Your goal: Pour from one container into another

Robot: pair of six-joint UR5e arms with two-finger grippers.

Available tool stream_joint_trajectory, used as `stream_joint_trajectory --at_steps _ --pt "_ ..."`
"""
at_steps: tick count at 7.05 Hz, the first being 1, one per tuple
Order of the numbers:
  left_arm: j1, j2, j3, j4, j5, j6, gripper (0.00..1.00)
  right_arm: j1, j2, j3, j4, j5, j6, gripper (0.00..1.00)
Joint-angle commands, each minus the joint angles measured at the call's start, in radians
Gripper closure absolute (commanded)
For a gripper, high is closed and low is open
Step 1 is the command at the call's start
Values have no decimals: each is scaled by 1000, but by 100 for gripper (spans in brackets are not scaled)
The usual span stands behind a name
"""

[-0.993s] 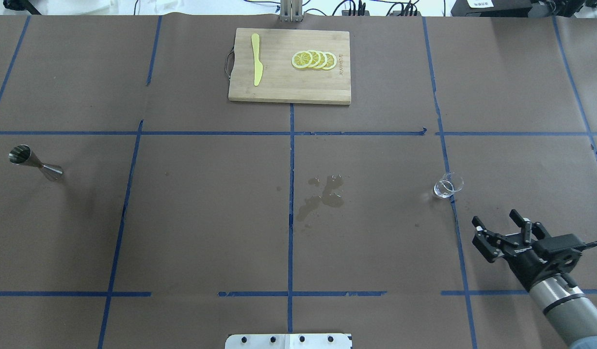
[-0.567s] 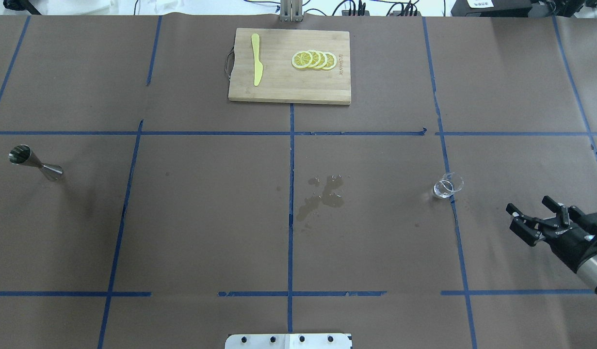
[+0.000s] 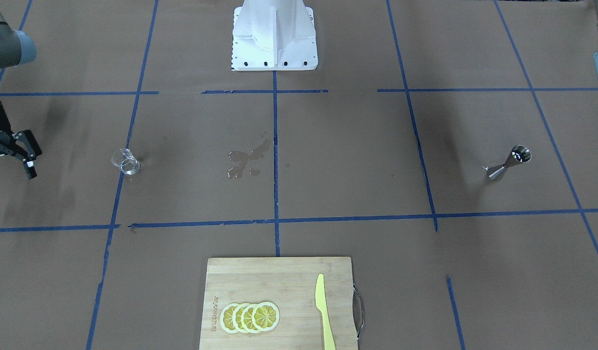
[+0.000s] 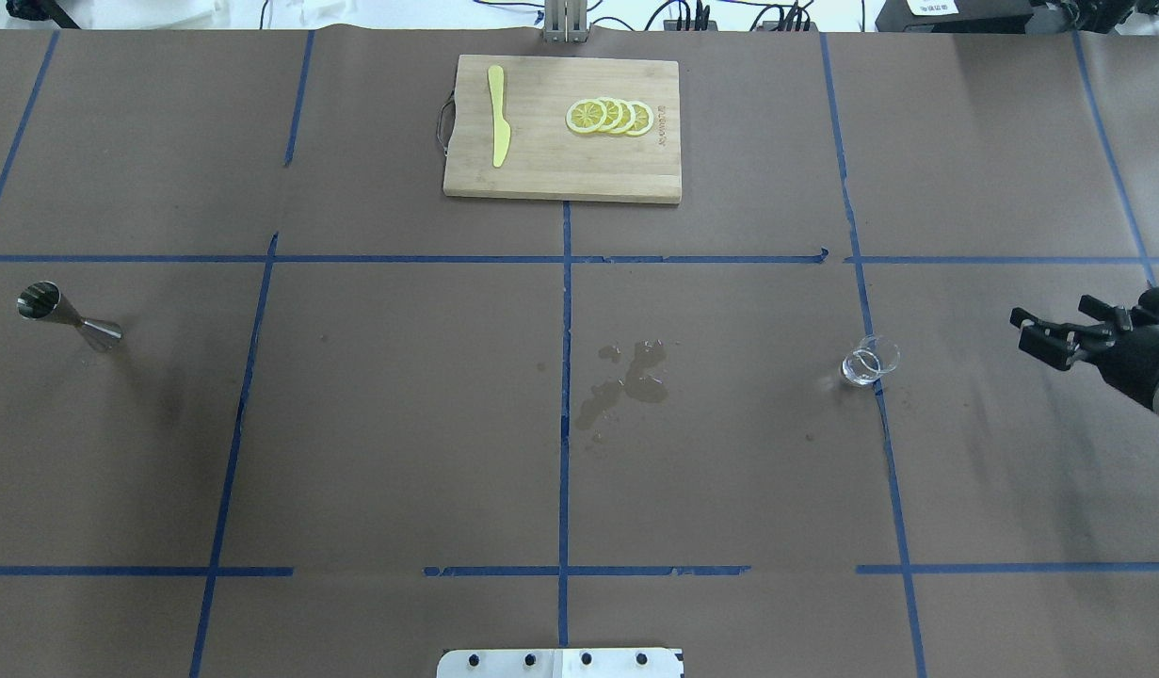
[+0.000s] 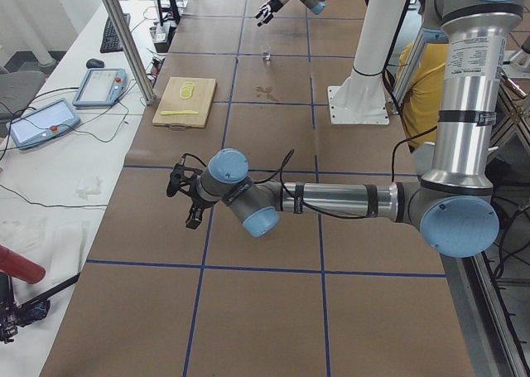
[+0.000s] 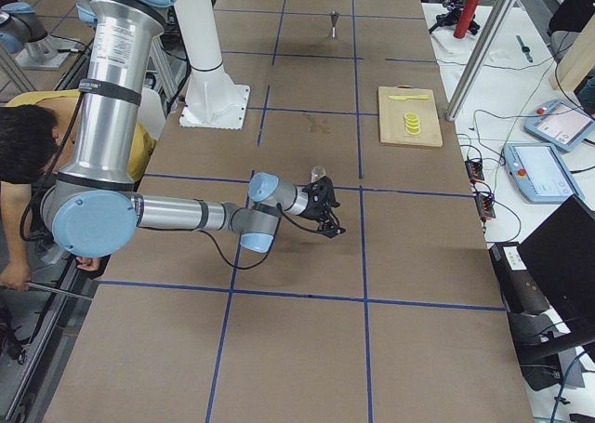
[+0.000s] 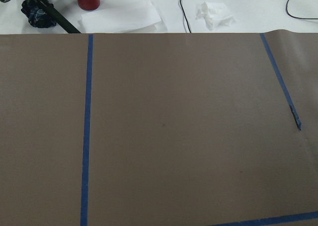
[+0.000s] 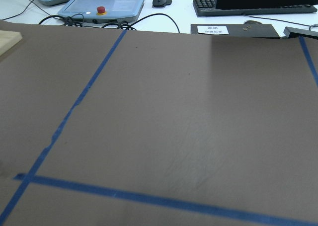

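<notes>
We see bright, even, diffuse overhead light. Soft, faint shadows on brown paper [image 4: 400, 452]. We note highlights on jigger [image 4: 52, 307], sheen on spill [image 4: 635, 381]. Focus sharp; white desk [image 7: 248, 12] in left wrist view washed out.

2 silver tubular arms [image 5: 331, 200], pale-blue joint caps [image 5: 228, 163], black fingers [image 4: 1045, 339], white pedestal base [image 3: 274, 34].
</notes>
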Motion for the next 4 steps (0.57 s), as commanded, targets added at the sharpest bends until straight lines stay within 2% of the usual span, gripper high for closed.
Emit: stream_joint_trajectory --at_steps 1,2,4 --pt "5 -17 -11 110 2 17 0 366 141 -7 -346 418 -339 0" --pt "14 -21 -8 150 2 107 0 473 175 -5 -533 541 -549 0" --pt "1 -21 -37 375 -1 389 0 609 188 -5 -852 704 -876 0"
